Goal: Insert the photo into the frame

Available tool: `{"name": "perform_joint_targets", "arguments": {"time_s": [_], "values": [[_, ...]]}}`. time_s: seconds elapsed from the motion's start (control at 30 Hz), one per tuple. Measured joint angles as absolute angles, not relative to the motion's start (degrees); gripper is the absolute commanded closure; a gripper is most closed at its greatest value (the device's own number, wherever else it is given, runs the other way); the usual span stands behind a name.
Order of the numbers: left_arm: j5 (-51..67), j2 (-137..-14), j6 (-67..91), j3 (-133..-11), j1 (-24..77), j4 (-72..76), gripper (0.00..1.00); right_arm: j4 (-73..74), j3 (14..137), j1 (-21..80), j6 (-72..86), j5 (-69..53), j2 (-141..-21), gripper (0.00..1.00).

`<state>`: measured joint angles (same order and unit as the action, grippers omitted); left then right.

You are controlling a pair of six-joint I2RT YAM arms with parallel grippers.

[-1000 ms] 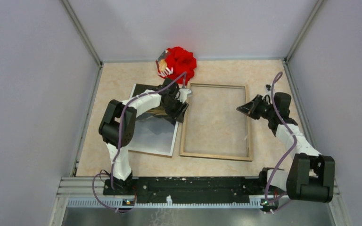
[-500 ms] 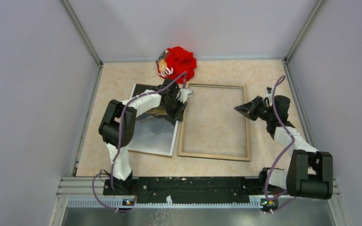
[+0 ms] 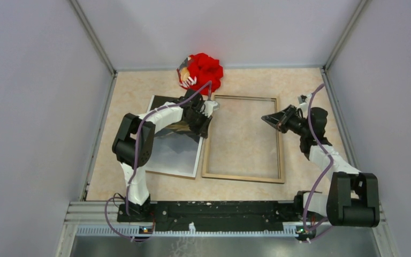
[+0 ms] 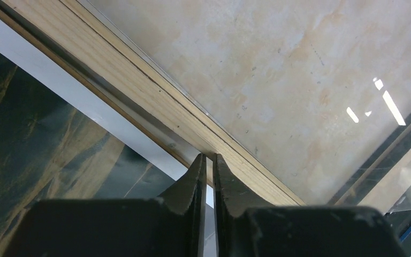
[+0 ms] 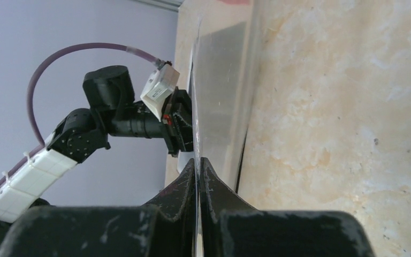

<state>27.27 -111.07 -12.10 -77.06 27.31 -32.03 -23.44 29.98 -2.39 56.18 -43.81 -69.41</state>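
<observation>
Beige stone-look table (image 3: 257,80), grey walls round it, red cloth (image 3: 203,69) at the far edge, out of the way. Photo (image 3: 174,155) lies flat, picture side up, on the L half. Frame (image 3: 243,176) lies just beside it on the R, wood back up. Both long axes run near-to-far, approx. parallel. Photo's R long edge sits right by the frame's L rail; can't tell if they touch.

L gripper (image 4: 207,159) is at that edge, towards the photo's far R corner. Its fingers (image 4: 192,176) are almost together w/ a thin slit btwn them and white border showing in the slit. Can't tell if they have a bite.

R gripper (image 5: 197,160) is over the frame's R side, fingers (image 5: 214,187) pressed together. A thin clear pane (image 5: 219,80) runs off from the tips edge-on; whether it's pinched I can't tell.

Step in hand, prob.: get hold of the photo's R edge. To do it well:
- Bite only border + backing, not the wood rail next to it.
- Keep the grip shallow so the print isn't creased.
- Lift just enough to clear the rail.

Frame is back up & photo face up, so the photo likely needs turning over about its long axis, like a page. Keep its edges parallel to the rails so the corners drop in square.
</observation>
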Motion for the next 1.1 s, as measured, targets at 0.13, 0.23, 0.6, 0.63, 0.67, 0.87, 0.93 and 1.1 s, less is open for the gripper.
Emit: {"name": "perform_joint_targets", "arguments": {"time_s": [0.13,0.23,0.6,0.63,0.67,0.87,0.93,1.1], "values": [[27.66,-111.07,-11.97,-77.06,27.11,-32.01,1.0,-26.81,29.82,-1.26,58.89,-43.88,-69.63,1.0],[27.66,-111.15,-11.9,-77.06,26.87,-32.03,1.0,-29.26,29.5,-0.32,60.64,-43.66,-69.73,1.0],[28.23,-111.39,-11.86,-77.06,26.11,-32.01,1.0,-31.73,29.5,1.13,61.3,-43.68,-70.39,1.0],[28.29,-111.42,-11.86,-77.06,26.04,-32.01,1.0,-31.79,29.5,1.13,61.3,-43.68,-70.61,1.0],[28.4,-111.42,-11.86,-77.06,26.02,-32.01,1.0,-31.77,29.47,1.13,61.25,-43.66,-70.78,1.0],[28.69,-111.5,-11.86,-77.06,25.91,-32.01,1.0,-30.0,29.21,1.13,59.07,-42.35,-70.83,1.0],[28.69,-111.5,-11.86,-77.06,25.91,-32.01,1.0,-27.35,29.23,1.1,57.43,-40.88,-70.17,1.0],[28.67,-111.5,-11.86,-77.06,25.91,-32.01,1.0,-19.97,29.39,1.08,52.95,-36.69,-66.46,0.93]]}}
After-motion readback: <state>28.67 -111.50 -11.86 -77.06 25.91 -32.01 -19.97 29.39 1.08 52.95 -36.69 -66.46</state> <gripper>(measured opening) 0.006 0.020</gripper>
